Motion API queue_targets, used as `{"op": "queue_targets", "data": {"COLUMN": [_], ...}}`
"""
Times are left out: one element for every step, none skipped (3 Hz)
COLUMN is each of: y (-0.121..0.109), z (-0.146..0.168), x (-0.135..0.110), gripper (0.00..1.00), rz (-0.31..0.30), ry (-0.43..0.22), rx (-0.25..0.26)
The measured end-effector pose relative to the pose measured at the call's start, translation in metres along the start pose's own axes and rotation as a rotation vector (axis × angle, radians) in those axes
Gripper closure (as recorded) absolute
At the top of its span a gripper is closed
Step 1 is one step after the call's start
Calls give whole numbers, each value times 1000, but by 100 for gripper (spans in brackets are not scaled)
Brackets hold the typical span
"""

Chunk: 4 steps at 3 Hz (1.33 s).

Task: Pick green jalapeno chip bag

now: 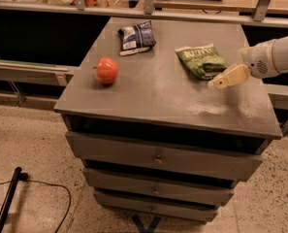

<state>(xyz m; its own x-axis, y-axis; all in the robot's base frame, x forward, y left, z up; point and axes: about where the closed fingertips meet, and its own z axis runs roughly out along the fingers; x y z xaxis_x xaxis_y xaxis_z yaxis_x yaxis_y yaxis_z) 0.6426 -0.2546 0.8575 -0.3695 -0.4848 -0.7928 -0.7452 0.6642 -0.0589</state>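
The tool (pixel 226 77) hovers low over the tabletop (pixel 168 98) just beside the green jalapeno chip bag (pixel 200 60), apparently lined up for a sideways approach. The bag lies flat, well apart from the apple (pixel 106 70). Whether the tool is released or clenched cannot be told.

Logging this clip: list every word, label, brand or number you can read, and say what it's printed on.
No text here can be read.
green jalapeno chip bag: lettering on the pale band at its far end, too blurred to read.
dark blue-and-white snack bag: white printed patches, too blurred to read.
apple, drawer fronts and gripper, which hovers just right of the green bag's near end: no markings visible.
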Motion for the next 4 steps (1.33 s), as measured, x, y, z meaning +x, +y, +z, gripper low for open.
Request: {"op": "queue_targets", "data": {"y": [-12,-24,-28,-28], "z": [6,9,14,20], "x": [-1,4,16,23], "gripper": [0,0,1,23], "rz": [17,33,50,60], "ry": [-15,-20,4,20], "rx": [44,92,108,98]}}
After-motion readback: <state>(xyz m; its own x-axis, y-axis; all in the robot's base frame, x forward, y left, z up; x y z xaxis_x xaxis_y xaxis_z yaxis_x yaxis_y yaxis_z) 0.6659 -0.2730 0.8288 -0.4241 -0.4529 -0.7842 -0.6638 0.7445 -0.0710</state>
